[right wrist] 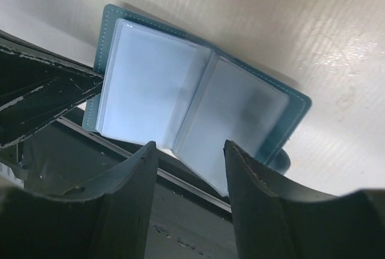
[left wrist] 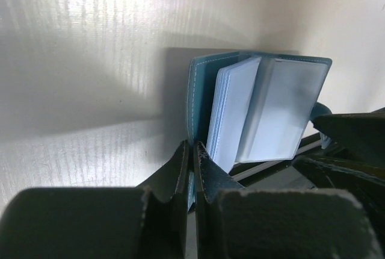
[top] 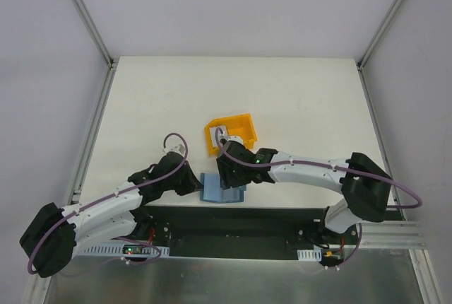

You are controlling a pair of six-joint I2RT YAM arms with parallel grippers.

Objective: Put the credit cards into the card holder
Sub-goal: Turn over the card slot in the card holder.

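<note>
— Two grippers: what is each doing?
— Left gripper (left wrist: 192, 152) is clenched on the wallet's (left wrist: 264, 108) left cover. Right gripper (right wrist: 191, 146) hangs spread above it, holding nothing.
— And the wallet?
— Open at the surface's (top: 282, 92) near edge, near the yellow bin (top: 244, 121).

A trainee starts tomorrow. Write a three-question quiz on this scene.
1. True or false: the wallet is folded shut.
2. Fill in: the left gripper is shut on the ___.
3. The right gripper is: A) open and empty; B) shut on the wallet; C) out of view.
Key: 1 false; 2 wallet; 3 A.
</note>
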